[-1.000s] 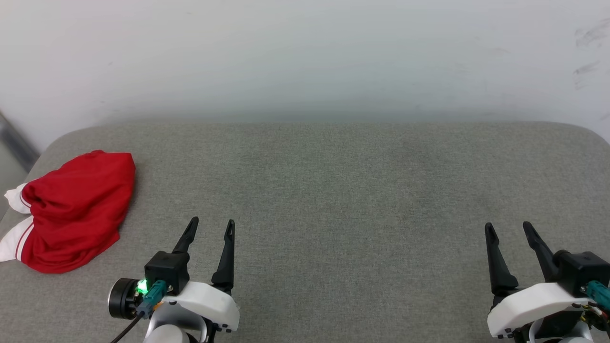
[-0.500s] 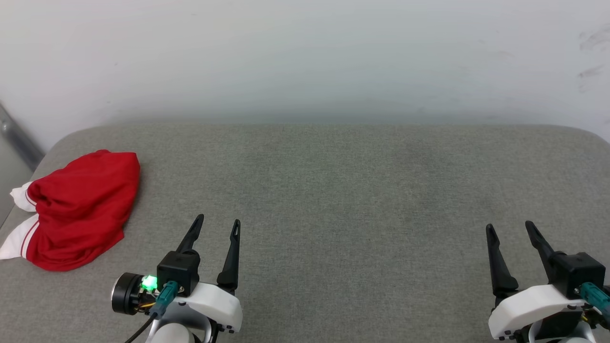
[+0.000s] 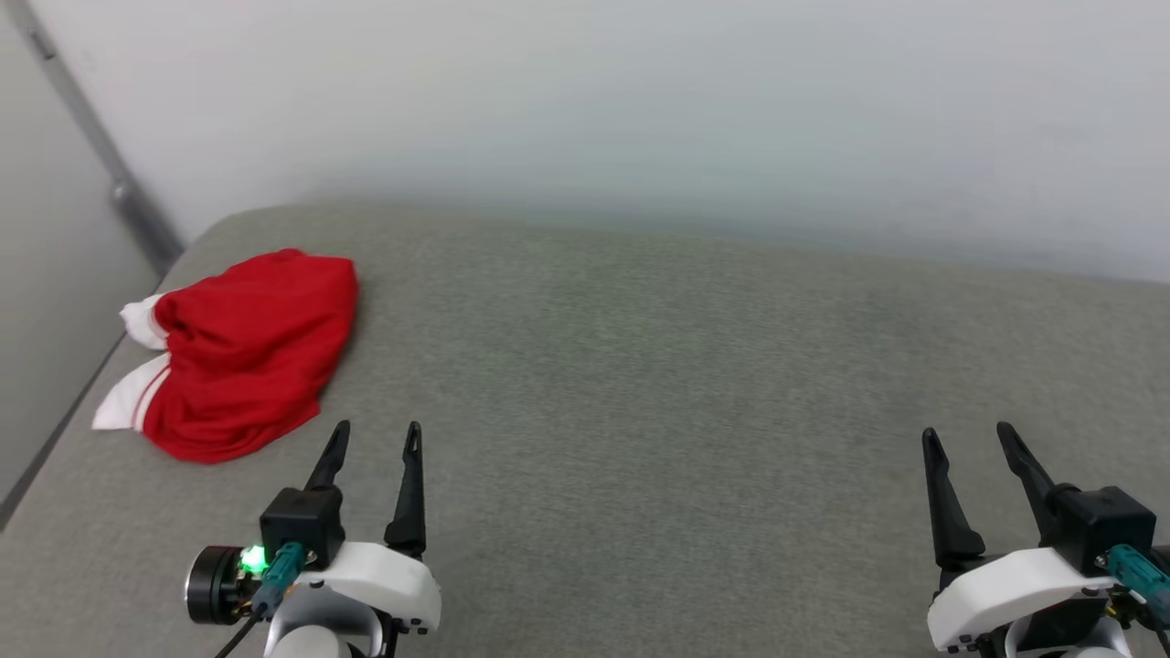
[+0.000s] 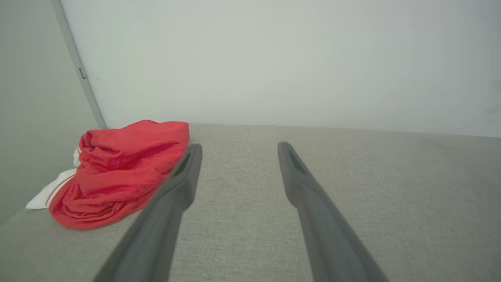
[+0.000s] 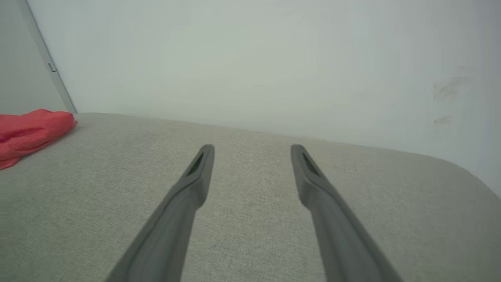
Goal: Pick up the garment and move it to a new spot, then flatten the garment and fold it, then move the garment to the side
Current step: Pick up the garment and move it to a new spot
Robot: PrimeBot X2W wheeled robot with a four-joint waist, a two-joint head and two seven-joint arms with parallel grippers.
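quick rundown. The garment (image 3: 247, 352) is bunched up in a red heap, w/ white sleeve bits poking out on its left side. It sits at the far left corner of the grey fabric-topped counter (image 3: 640, 366), close to the left edge. It's not flat and not folded, and any print is hidden in the scrunch. You can see thin red stripe trim on the white part nearest the edge.

Left hand (image 3: 378, 428) is at the lower left in head view, fingers spread wide and holding nothing, pointing away from the robot. It's near the garment but apart from it; the heap is ahead and off to its left. In left wrist view the left finger (image 4: 172, 196) overlaps the heap's right edge in the pic, no contact afaict.

Right hand (image 3: 966, 429) is at the lower right, also spread wide and empty. It's well apart from the garment, w/ most of the counter's width btwn them. In right wrist view a bit of red cloth shows at the far left.

Behind the counter is a plain pale wall (image 3: 640, 110), w/ a grey rail (image 3: 119, 192) running down the corner at upper left. Small green light (image 3: 249, 559) is lit on the left wrist.
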